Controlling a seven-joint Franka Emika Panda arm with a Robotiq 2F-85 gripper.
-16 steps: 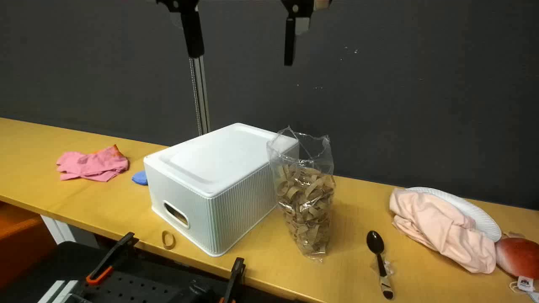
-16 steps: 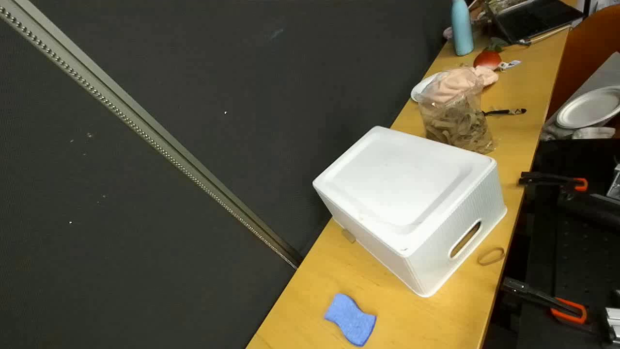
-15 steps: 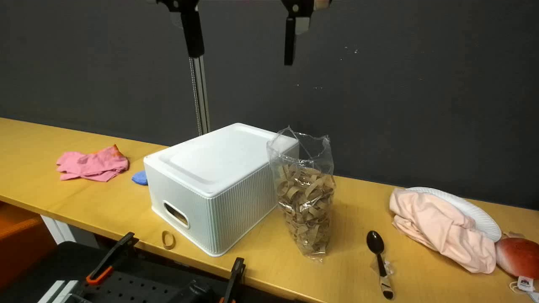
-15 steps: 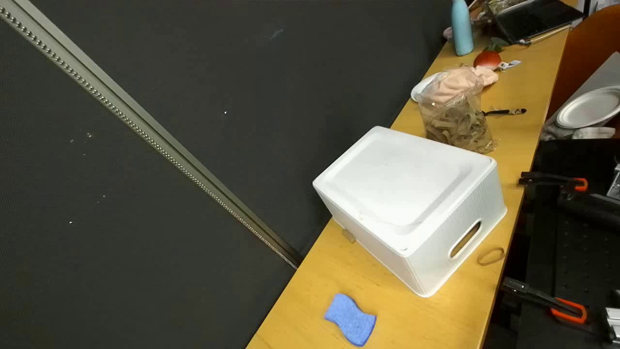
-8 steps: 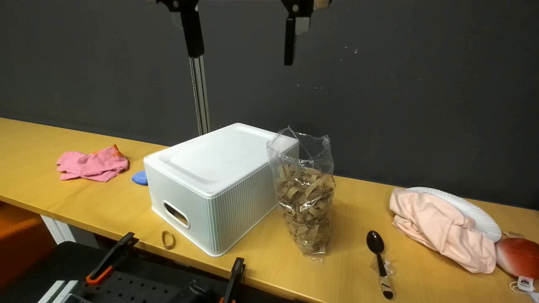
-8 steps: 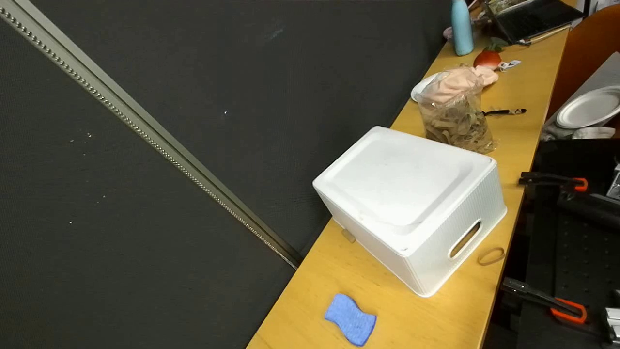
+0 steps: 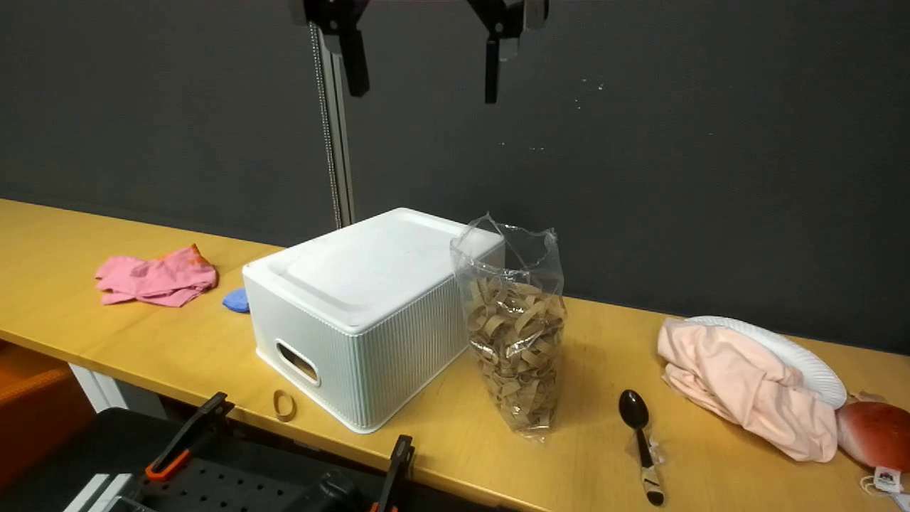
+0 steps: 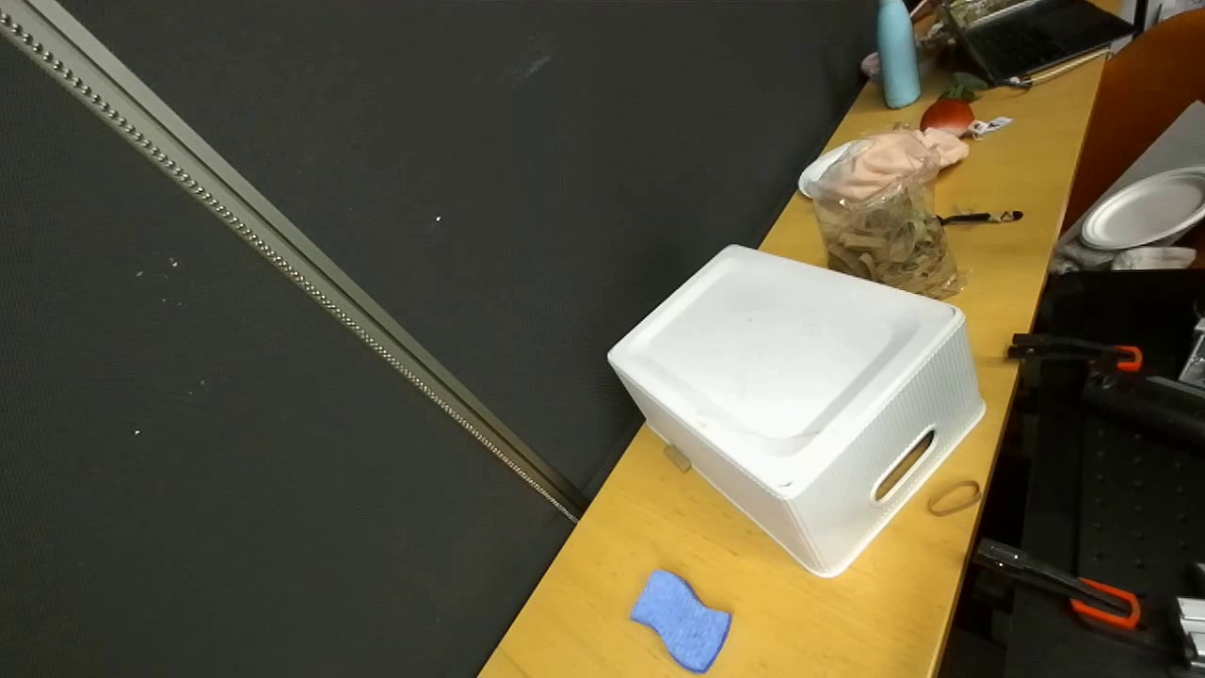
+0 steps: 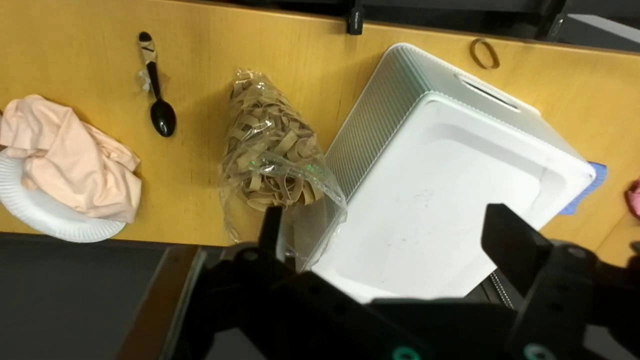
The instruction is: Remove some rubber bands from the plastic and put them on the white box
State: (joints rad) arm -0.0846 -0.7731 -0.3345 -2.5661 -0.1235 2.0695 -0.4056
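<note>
The white box [image 7: 362, 263] stands upside down on the table, with its flat base on top. It also shows in an exterior view [image 8: 772, 348] and in the wrist view [image 9: 440, 200]. An open clear plastic bag [image 7: 544, 252] stands upright beside it, filled with tan rubber bands [image 7: 522, 348]. In the wrist view the rubber bands [image 9: 275, 140] show inside the bag. One loose rubber band [image 8: 955, 510] lies on the table near the box's handle hole. My gripper [image 7: 425, 97] is open and empty, high above the box and bag. In the wrist view the gripper [image 9: 384, 209] spans the box top.
A black spoon [image 7: 636, 419], a pink cloth on a white plate [image 7: 789, 355] and a red plush [image 7: 874, 430] lie beyond the bag. A blue sponge [image 8: 680, 621] and pink fabric [image 7: 156, 277] lie past the box. A dark wall [image 7: 675, 178] stands behind. Clamps [image 7: 398, 469] grip the front edge.
In an exterior view the gripper's fingers look smaller and closer together, having moved back away from that camera. The box, bag and loose rubber band have not moved.
</note>
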